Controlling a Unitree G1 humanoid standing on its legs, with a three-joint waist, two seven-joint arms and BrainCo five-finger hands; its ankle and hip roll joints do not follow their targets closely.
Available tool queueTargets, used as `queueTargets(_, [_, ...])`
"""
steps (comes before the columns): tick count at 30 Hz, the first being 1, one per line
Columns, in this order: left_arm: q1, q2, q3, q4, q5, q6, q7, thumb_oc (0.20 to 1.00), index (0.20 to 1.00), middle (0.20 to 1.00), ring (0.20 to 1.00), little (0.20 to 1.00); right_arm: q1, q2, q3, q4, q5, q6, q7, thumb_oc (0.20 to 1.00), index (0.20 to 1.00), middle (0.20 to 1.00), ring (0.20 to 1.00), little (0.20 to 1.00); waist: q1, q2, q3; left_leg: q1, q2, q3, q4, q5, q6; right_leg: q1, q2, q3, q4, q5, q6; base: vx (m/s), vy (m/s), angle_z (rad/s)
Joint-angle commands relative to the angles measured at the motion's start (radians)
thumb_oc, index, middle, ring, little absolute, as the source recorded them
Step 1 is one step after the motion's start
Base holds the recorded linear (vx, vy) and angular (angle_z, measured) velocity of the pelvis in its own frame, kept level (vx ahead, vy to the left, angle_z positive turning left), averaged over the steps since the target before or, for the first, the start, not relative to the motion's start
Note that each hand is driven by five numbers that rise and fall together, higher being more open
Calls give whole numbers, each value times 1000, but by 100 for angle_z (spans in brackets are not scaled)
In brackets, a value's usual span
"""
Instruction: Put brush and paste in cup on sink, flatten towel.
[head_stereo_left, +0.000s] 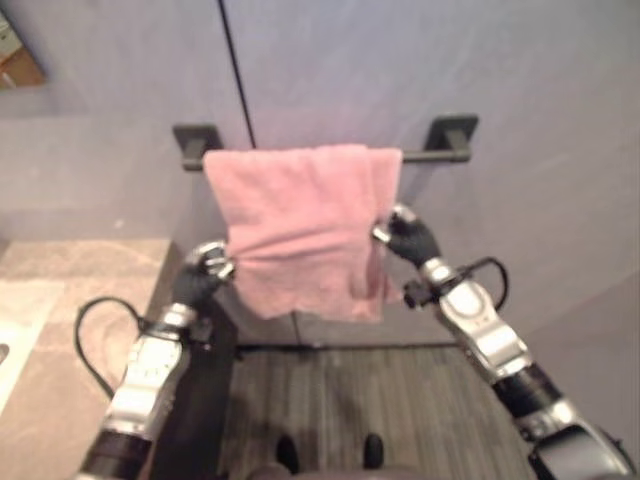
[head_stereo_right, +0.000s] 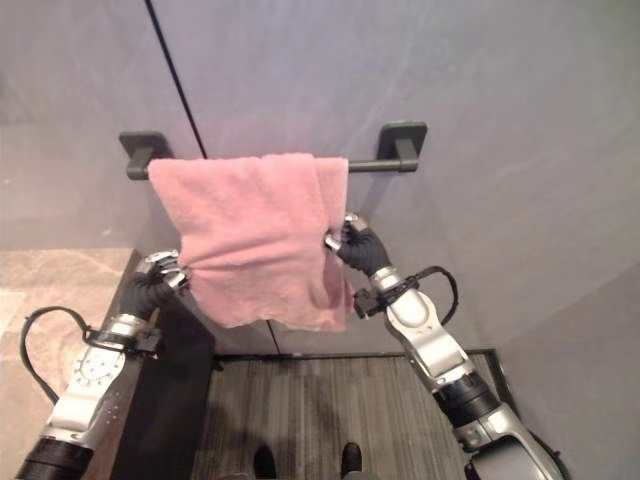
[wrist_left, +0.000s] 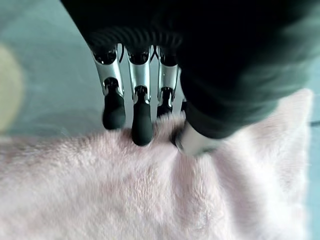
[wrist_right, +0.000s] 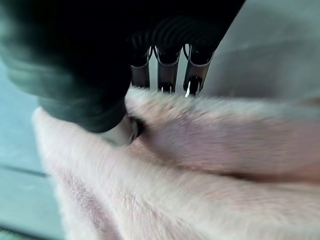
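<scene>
Both hands pinch the pink towel (head_stereo_right: 255, 235) on the rail (head_stereo_right: 375, 165) — left hand (head_stereo_left: 200, 272) w/ left edge; right hand (head_stereo_right: 358, 246) w/ right edge — prob. to spread it flat.

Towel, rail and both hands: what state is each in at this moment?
Pink towel: draped over the rail, bunched and folded at its right edge, not yet flat.
Towel rail: mounted on the wall, carrying the towel.
Left hand: pinching the towel's left edge between fingers and thumb.
Right hand: gripping the towel's right edge, fingers behind the cloth and thumb in front.
</scene>
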Motion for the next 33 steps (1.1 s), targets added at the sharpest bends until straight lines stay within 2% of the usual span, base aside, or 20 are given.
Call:
queueTargets(1, [-24,52,5,20,25,-27,16,1000,1000,1000,1000,1000,11,5,-26,-14,-24,-18,-10,1000,1000,1000,1000,1000,3,-33,-19,34,22,7,13,-82,-5,17,-61,-48,5,-15,46,-16,-50,-1])
queueTargets(7, [-16,11,-88,164,63,14,-6,1000,1000,1000,1000,1000,18,35,-10,122,-63,3,-32,1000,1000,1000,1000,1000,-4,-16,-32,48,28,8,13,-76,-9,30,-55,-45,5,-22,39,-20,-60,0])
queueTargets(8, [-21,-9,-139,236,106,31,-16,1000,1000,1000,1000,1000,13,48,6,185,-74,8,-38,1000,1000,1000,1000,1000,-9,-9,-37,56,31,15,13,-77,-10,34,-51,-39,5,-26,37,-16,-70,-4])
queueTargets(10, [-28,-31,-165,286,116,41,-10,1000,1000,1000,1000,1000,9,56,15,227,-88,10,-43,1000,1000,1000,1000,1000,-12,-7,-40,60,33,18,13,-75,-11,35,-48,-35,5,-27,35,-12,-53,-7])
queueTargets(12, [-50,-71,-223,385,207,58,-3,1000,1000,1000,1000,1000,15,61,29,312,-137,25,-54,1000,1000,1000,1000,1000,-21,-4,-41,66,36,23,13,-75,-13,37,-43,-30,5,-31,33,-10,-49,-5])
queueTargets(13, [-51,-71,-224,386,207,58,-2,1000,1000,1000,1000,1000,15,61,29,312,-137,24,-54,1000,1000,1000,1000,1000,-20,-3,-42,65,36,23,13,-75,-13,36,-43,-30,5,-30,33,-4,-49,-2])
queueTargets(15, [-83,-170,-267,632,308,103,28,1000,1000,1000,1000,1000,43,72,47,475,-241,48,-81,1000,1000,1000,1000,1000,-37,1,-43,76,41,29,13,-75,-17,44,-36,-23,5,-35,29,7,-61,-8])
queueTargets(19, [-141,-275,-260,935,387,142,115,1000,1000,1000,1000,1000,65,108,69,719,-339,70,-120,1000,1000,1000,1000,1000,-51,-1,-46,77,48,29,13,-73,-22,45,-28,-20,5,-38,22,9,-50,-5])
queueTargets(22, [-158,-315,-228,1139,455,181,180,1000,1000,1000,1000,1000,77,156,84,951,-400,82,-137,1000,1000,1000,1000,1000,-54,-9,-51,77,53,29,13,-70,-28,46,-22,-22,5,-43,18,13,-47,-5])
queueTargets(24, [-155,-323,-226,1165,464,185,181,1000,1000,1000,1000,1000,84,173,76,1010,-394,84,-141,1000,1000,1000,1000,1000,-54,-10,-54,73,53,28,13,-69,-29,43,-21,-22,5,-43,17,5,-15,0])
queueTargets(25, [-137,-331,-184,1238,468,203,187,1000,1000,1000,1000,1000,113,202,44,1141,-404,93,-137,1000,1000,1000,1000,1000,-51,-12,-57,73,54,24,13,-69,-32,45,-19,-26,5,-44,15,0,0,0])
queueTargets(26, [-137,-331,-184,1238,468,203,187,1000,1000,1000,1000,1000,113,202,44,1141,-404,93,-137,1000,1000,1000,1000,1000,-51,-12,-58,70,54,24,13,-68,-32,42,-19,-25,5,-43,15,24,-35,3])
queueTargets(28, [-83,-318,-88,1318,422,210,149,1000,1000,1000,1000,1000,194,213,-57,1321,-405,130,-111,1000,1000,1000,1000,1000,-43,-13,-69,69,56,21,13,-69,-34,45,-17,-33,5,-49,15,43,-30,1])
queueTargets(33, [-36,-312,-17,1341,373,209,127,1000,1000,1000,1000,1000,267,214,-107,1347,-382,132,-80,1000,1000,1000,1000,1000,-37,-17,-80,63,54,12,13,-67,-35,43,-18,-39,5,-51,15,26,-11,3])
